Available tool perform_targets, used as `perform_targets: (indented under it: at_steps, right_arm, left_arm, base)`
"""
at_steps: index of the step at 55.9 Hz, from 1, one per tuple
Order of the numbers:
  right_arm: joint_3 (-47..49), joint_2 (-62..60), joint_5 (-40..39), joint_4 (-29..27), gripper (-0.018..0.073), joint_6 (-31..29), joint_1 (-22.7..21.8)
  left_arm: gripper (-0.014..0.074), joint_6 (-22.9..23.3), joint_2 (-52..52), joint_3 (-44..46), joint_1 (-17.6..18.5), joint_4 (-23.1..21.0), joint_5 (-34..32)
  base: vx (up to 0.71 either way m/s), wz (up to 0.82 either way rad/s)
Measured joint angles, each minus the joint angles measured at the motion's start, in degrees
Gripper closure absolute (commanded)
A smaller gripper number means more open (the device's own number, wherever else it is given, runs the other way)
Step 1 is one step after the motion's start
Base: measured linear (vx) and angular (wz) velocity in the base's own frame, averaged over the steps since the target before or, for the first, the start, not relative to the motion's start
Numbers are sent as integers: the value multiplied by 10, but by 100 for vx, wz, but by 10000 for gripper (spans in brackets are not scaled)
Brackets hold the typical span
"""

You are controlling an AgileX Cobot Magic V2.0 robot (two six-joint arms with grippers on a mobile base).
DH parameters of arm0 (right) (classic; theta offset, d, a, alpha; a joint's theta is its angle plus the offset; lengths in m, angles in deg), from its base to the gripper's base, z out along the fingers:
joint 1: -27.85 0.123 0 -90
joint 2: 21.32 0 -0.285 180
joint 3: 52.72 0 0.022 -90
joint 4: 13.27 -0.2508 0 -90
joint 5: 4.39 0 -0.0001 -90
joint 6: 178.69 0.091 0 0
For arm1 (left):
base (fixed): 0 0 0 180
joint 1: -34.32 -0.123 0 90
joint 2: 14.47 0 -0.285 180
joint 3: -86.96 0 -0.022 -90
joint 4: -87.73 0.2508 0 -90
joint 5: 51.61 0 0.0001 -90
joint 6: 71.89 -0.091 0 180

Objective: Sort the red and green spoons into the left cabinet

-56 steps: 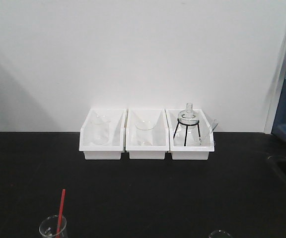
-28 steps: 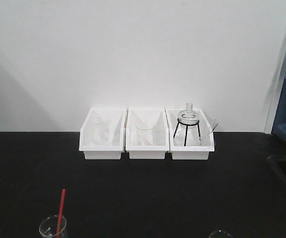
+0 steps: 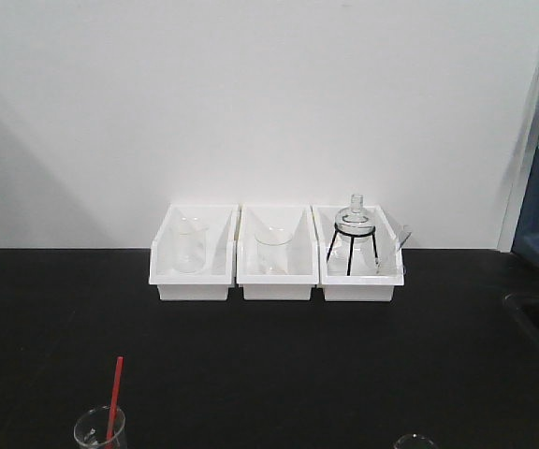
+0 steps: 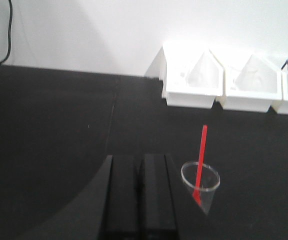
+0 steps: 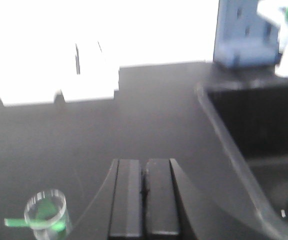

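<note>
Both spoons sit parked in glassware at the near edge of the black counter [image 3: 269, 365], w/ neither one picked up yet. The red spoon [image 4: 202, 150] stands bowl-down in a glass beaker [image 4: 208, 192], its handle leaning up and away over the rim. That suits a pinch on the free handle, since the glass keeps it off the flat surface.

The left gripper [image 4: 139, 192] hovers well short of that beaker, to its left. Its fingers are pressed together w/ nothing between them, so it'll prob. need to spread before it goes for the handle.

The green spoon [image 5: 44, 209] is in a second beaker [image 5: 45, 200], low and left in the right wrist view (blurry; how it leans I can't tell). The right gripper [image 5: 145, 200] is also clamped to itself and empty, near that beaker but not over it. The sink [image 5: 264, 150] and the blue unit [image 5: 244, 35] lie off to its right.

The three white bins [image 3: 277, 281] at the back wall hold only clear glassware, so they aren't the target. The left cabinet isn't in any view. Judging by that, the task is at its start, i.e. approach and first grasp.
</note>
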Motion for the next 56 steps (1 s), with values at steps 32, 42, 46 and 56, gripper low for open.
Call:
perform_targets:
  at_steps: [32, 42, 46, 56]
  right_arm:
    - [0, 0, 19, 0, 131, 0, 0]
    - [0, 0, 19, 0, 127, 2, 0]
    - [0, 0, 19, 0, 127, 2, 0]
    - [0, 0, 19, 0, 127, 2, 0]
  left_arm:
    - [118, -19, 39, 0, 0, 0, -150]
    - [118, -18, 103, 4, 9, 25, -184]
    - [118, -15, 142, 14, 25, 53, -205]
    - [118, 29, 264, 54, 63, 113, -286]
  base:
    - [0, 0]
    - [0, 0]
    - [0, 0]
    - [0, 0]
